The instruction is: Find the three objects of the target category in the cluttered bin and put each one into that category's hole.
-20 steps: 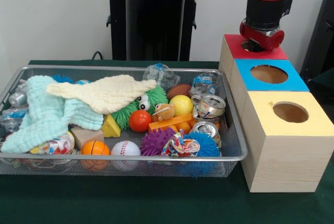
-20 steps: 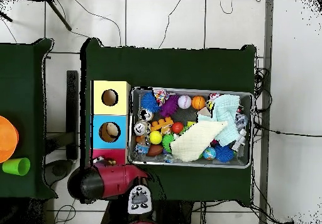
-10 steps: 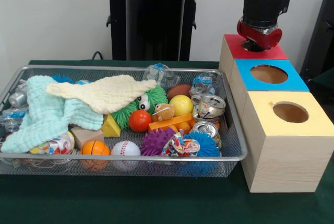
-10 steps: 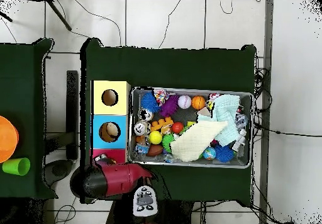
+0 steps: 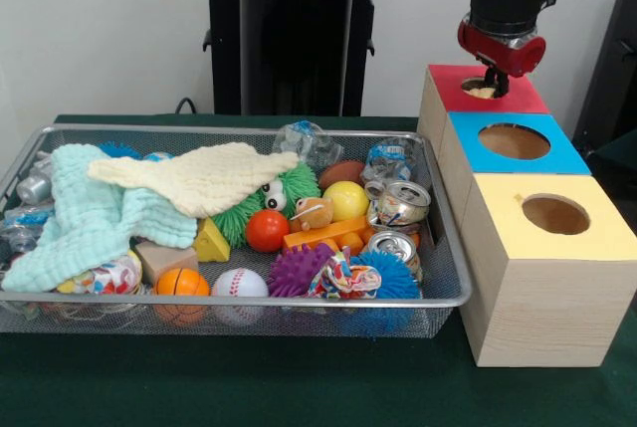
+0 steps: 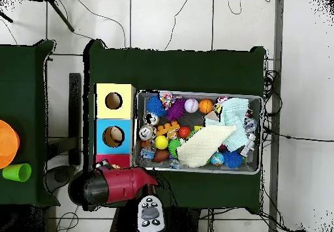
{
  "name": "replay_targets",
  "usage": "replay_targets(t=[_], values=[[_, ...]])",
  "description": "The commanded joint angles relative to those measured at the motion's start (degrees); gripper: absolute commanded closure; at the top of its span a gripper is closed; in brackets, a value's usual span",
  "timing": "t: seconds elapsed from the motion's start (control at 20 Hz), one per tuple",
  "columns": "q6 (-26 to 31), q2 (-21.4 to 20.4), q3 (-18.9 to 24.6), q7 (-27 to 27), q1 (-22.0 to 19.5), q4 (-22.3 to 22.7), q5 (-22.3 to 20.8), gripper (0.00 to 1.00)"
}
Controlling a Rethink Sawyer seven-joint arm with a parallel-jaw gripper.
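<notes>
Red-topped box [image 5: 478, 101] sits farthest back in a row of three wooden boxes, with the blue-topped box [image 5: 518, 143] in the middle and the yellow-topped box [image 5: 552, 248] nearest the camera; each top has a round hole. End effector [image 5: 495, 81] hangs just above the red box's hole, its dark tips pointing down at the opening. Whether the tips are spread or pressed together: cannot tell from either view. A pale object shows inside the red hole, at the tips; identity unclear.

Wire mesh bin [image 5: 438, 248] stands on the green worktop [image 5: 299, 387], touching or just beside the box row. Contents: mint cloth [image 5: 75, 218] at left with a cream cloth [image 5: 194, 178] draped partly over it; green fuzzy toy with eyes [image 5: 279, 198]; yellow ball [image 5: 345, 199]; red ball [image 5: 266, 230]; orange basketball [image 5: 181, 284]; baseball [image 5: 240, 285]; purple spiky ball [image 5: 299, 270]; blue spiky ball [image 5: 393, 278]; two crushed cans [image 5: 398, 203] at the right wall.

Overhead view: red arm [image 6: 114, 185] covers the red box; something light is visible in the blue box's hole [image 6: 113, 136].
</notes>
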Motion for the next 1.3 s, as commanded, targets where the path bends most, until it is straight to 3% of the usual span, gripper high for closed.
replay_targets(t=[0.05, 0.35, 1.3], values=[[7.14, -6.26, 3.19, -1.53, -1.95, -2.30, 0.44, 1.00], [8.37, -8.27, 4.28, -1.73, -3.06, -1.21, 1.05, 1.00], [0.62, -5.31, 5.83, -0.77, -3.85, 1.65, -1.15, 1.00]])
